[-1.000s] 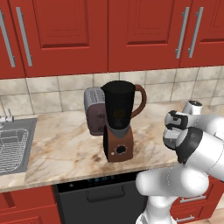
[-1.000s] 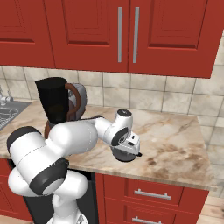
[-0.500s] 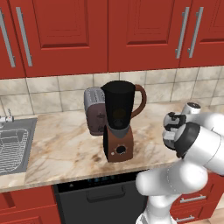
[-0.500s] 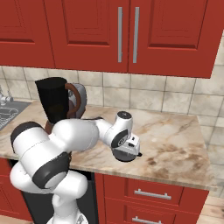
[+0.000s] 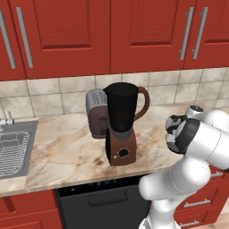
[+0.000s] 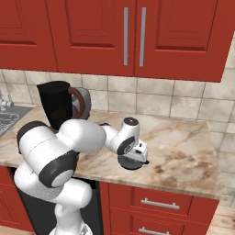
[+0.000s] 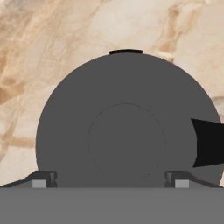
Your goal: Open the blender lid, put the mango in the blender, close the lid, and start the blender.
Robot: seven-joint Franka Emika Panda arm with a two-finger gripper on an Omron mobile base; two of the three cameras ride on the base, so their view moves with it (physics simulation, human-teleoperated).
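Right of the blender (image 5: 121, 127), the blender lid (image 7: 126, 122) lies flat on the table (image 6: 183, 151), the end effector (image 6: 133, 160) low over it with jaws apart though lately narrowing; the jar stands uncovered, so putting the lid on comes next.

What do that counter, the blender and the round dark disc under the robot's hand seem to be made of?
Counter: looks like polished marble or a stone imitation, beige with brown veins.
Blender: the base looks like brown plastic with a soft sheen, the jar like dark smoked glass or plastic; which of the two is unclear.
Blender lid: matte dark grey, probably plastic or rubber, with no shine.
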